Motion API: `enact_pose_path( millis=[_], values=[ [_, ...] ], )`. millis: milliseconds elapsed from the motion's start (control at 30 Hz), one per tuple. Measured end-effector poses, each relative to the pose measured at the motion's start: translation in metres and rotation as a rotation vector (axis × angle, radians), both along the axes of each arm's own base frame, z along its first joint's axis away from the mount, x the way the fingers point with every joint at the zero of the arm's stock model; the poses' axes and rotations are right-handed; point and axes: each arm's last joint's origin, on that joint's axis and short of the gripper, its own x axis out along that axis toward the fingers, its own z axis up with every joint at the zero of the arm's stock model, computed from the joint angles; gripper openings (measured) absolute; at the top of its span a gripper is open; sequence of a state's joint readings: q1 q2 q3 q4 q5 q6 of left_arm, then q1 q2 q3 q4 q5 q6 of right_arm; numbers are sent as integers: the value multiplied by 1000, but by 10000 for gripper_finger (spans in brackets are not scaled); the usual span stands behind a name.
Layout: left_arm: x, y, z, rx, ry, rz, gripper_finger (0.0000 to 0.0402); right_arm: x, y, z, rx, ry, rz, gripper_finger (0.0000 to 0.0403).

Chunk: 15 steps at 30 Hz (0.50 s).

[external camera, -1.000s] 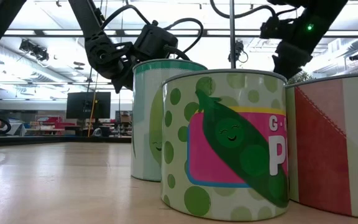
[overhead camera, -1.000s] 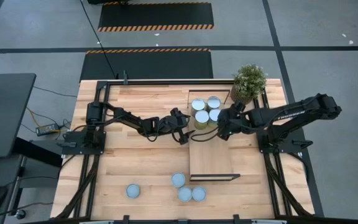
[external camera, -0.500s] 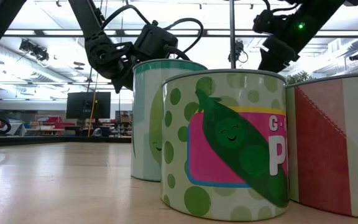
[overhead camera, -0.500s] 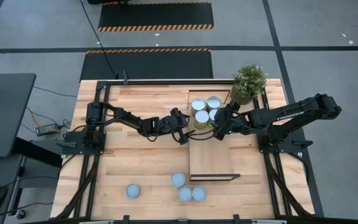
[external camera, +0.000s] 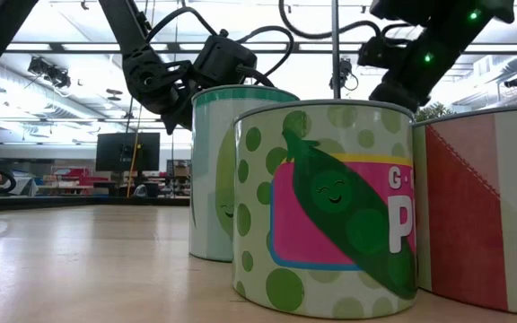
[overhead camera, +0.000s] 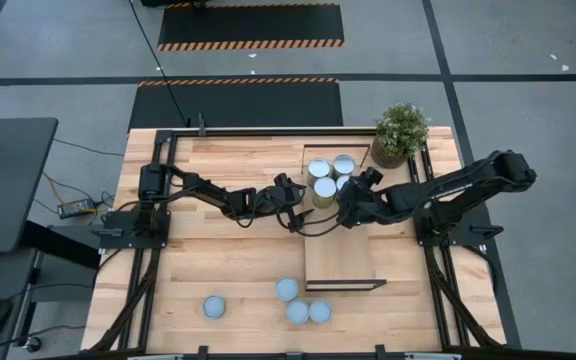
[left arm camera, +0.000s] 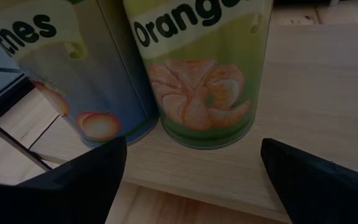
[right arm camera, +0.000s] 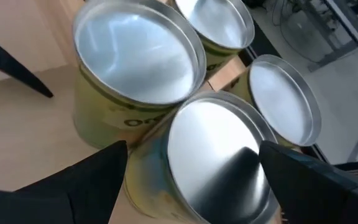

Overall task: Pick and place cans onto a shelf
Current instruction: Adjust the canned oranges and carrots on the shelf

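The shelf (overhead camera: 343,255) is a light-wood board on the right half of the table. Several cans with pale round tops stand in a cluster (overhead camera: 320,170) at its far end. Several more cans (overhead camera: 288,290) stand on the tabletop near the front edge and fill the low view (external camera: 326,206). My left gripper (overhead camera: 296,216) is open at the shelf's left edge, level with an orange-labelled can (left arm camera: 197,74) and a peach-labelled one (left arm camera: 61,74). My right gripper (overhead camera: 348,205) is open above the cluster, its fingers spread over the can tops (right arm camera: 219,149).
A potted green plant (overhead camera: 400,132) stands at the table's far right corner, just beyond the cans on the shelf. One can (overhead camera: 214,306) stands apart at the near left. Dark metal frame rails (overhead camera: 158,260) run along both sides of the table.
My right gripper has moved a little toward the table's left and near edges over the cans on the shelf, and now partly covers the nearest right can. My left arm and the cans have stayed in place.
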<state>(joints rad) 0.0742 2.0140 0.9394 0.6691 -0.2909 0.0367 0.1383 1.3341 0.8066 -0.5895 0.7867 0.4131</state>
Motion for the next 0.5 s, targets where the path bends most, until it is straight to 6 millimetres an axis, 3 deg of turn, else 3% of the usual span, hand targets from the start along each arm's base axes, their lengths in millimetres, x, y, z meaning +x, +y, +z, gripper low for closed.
enact_pose_path(
  millis=[500],
  values=[
    [0, 0, 0, 0, 1, 0, 377, -4, -1, -3, -6, 28, -42, 373]
  ],
)
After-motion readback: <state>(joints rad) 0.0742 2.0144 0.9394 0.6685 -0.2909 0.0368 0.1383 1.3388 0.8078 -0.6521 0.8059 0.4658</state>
